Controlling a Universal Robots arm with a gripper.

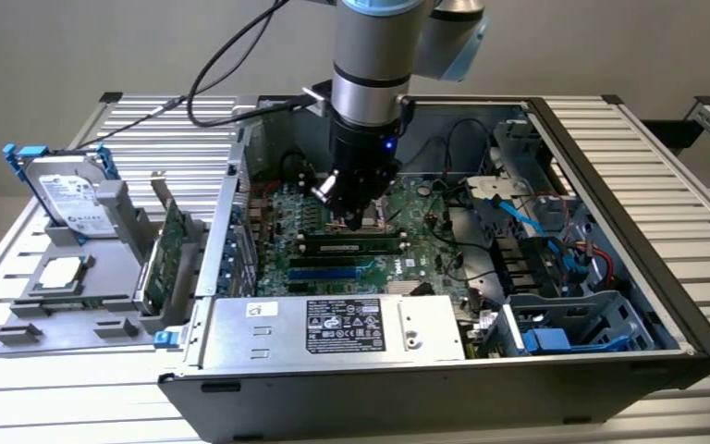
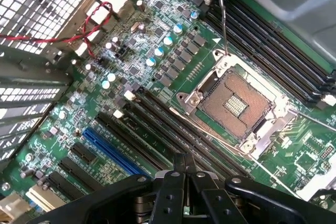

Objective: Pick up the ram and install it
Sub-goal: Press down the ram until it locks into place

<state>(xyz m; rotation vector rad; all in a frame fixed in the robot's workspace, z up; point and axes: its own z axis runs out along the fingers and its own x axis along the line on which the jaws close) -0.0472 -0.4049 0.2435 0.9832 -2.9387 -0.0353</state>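
Observation:
In the exterior view my gripper (image 1: 352, 220) reaches down into the open computer case (image 1: 651, 277), close above the motherboard (image 1: 423, 236). Just in front of its tip the ram (image 1: 352, 245), a long green stick with black chips, sits along the memory slots. I cannot tell whether the fingers touch it. In the wrist view my gripper (image 2: 184, 167) is shut, its fingers pressed together with nothing between them. It hangs over the black memory slots (image 2: 173, 129) beside the open CPU socket (image 2: 236, 100). The ram is hidden there.
Blue and black expansion slots (image 2: 107, 148) run beside the memory slots. The power supply (image 1: 330, 326) fills the case's near side. Cables and drive bays (image 1: 553, 268) crowd the exterior view's right. Outside the case stand a hard drive (image 1: 71, 194) and a green expansion card (image 1: 170, 245) in a grey holder.

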